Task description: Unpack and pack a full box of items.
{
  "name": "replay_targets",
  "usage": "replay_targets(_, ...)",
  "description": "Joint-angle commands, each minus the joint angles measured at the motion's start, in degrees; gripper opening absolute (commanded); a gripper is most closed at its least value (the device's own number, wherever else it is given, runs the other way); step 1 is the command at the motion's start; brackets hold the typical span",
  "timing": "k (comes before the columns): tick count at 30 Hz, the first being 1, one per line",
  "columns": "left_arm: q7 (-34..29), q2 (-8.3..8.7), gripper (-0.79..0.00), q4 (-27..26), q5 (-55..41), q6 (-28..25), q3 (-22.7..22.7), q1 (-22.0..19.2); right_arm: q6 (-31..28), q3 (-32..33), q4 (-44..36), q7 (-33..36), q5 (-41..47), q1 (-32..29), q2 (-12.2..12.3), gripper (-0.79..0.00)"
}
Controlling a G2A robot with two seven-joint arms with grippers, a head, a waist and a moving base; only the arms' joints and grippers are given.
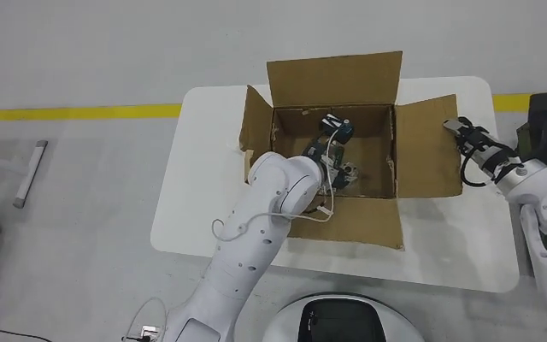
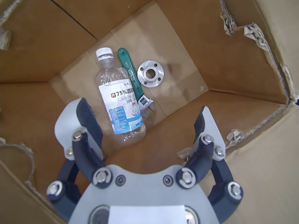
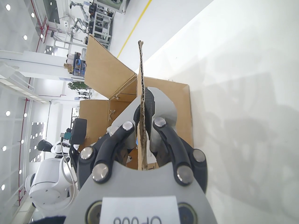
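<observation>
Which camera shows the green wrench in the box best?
The left wrist view: the wrench lies in full sight on the box floor, between bottle and metal ring. In the top view an arm mostly covers that spot; the right wrist view faces a flap from outside.

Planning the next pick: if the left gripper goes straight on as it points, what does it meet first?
Probably the wrench near its jaw end, right beside the bottle; depth is unclear.

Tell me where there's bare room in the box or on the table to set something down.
Inside the box, the floor is bare from the flange to the walls beyond it. The table is bare on the robot's left of the box. Crowded: bottle, wrench and flange lie close together beneath the open left claw.
</observation>
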Motion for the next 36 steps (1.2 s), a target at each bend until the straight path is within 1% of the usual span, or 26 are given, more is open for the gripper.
replay_targets(1,-0.65,-0.24,0.0,1.75,0.67,0.31,1.12,-0.99,-0.01,0.26,0.05,0.25,0.01,-0.03,0.11,-0.785)
replay_targets(5,-1.21,-0.92,0.0,5.53,0.64,1.04,3.38,-2.69,-0.13,0.23,0.02,0.32,0.16,-0.18,0.27,-0.785)
replay_targets(10,-1.42,-1.59,0.0,10.65,3.82,2.34,6.01,-4.51,-0.25,-0.18,-0.1,0.08,0.51,-0.62,0.39,-0.785)
replay_targets(15,-0.45,-2.15,0.0,14.38,5.44,3.76,6.92,-5.96,-0.44,-0.69,-0.19,-0.05,0.39,-0.94,0.52,-0.785)
replay_targets(25,1.08,-3.2,0.0,20.15,5.31,5.49,7.34,-7.55,-0.71,-1.18,0.22,-0.17,0.53,-1.13,0.82,-0.785)
replay_targets(26,1.15,-3.29,-0.012,20.56,5.4,5.51,7.44,-7.69,-0.73,-1.18,0.26,-0.21,0.68,-1.14,0.84,-0.785)
replay_targets(28,1.26,-3.46,-0.062,21.35,5.86,5.7,7.61,-8.05,-0.68,-1.18,0.35,-0.27,0.77,-1.2,0.9,-0.785)
replay_targets(34,0.87,-3.98,-0.074,23.7,6.79,5.71,8.24,-8.67,-0.59,-1.24,0.38,-0.32,0.79,-1.29,1.09,-0.785)
replay_targets(36,0.54,-4.16,-0.102,24.26,6.66,5.74,8.26,-8.87,-0.58,-1.28,0.42,-0.34,0.85,-1.31,1.15,-0.785)
